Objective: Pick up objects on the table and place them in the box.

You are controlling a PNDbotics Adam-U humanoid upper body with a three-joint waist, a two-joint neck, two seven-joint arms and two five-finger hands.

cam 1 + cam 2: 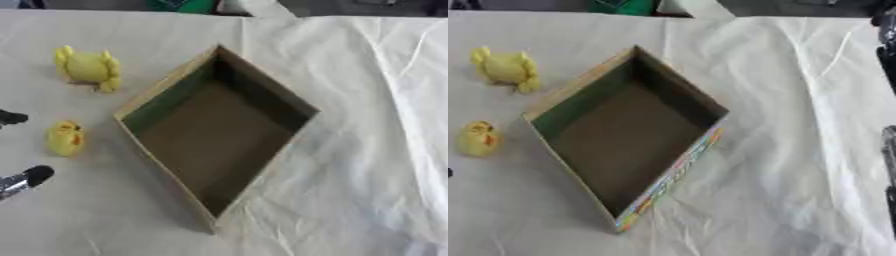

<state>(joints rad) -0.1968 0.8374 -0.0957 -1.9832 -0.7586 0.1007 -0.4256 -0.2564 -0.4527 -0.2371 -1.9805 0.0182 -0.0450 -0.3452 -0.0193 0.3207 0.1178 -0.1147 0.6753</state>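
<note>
An open cardboard box (215, 135) with dark green inner walls and a colourful printed outer side sat turned corner-on in the middle of the worktop (367, 150), which was draped in a creased white cloth; I could see nothing inside it. To its left lay two yellow soft toys, both on the cloth and apart from the box — a larger rounded one with stubby limbs (87, 68) near the far left, and a smaller yellow chick-like one with an orange mark (66, 138) nearer to me, just beside the box's left corner. My left robot hand (24, 179) showed only as dark fingertips at the left edge, close to the smaller toy but not touching it, with its fingers straight and spread, holding nothing. Of my right robot hand (888, 145) only a dark sliver showed at the right edge — I could not tell how it stood.
</note>
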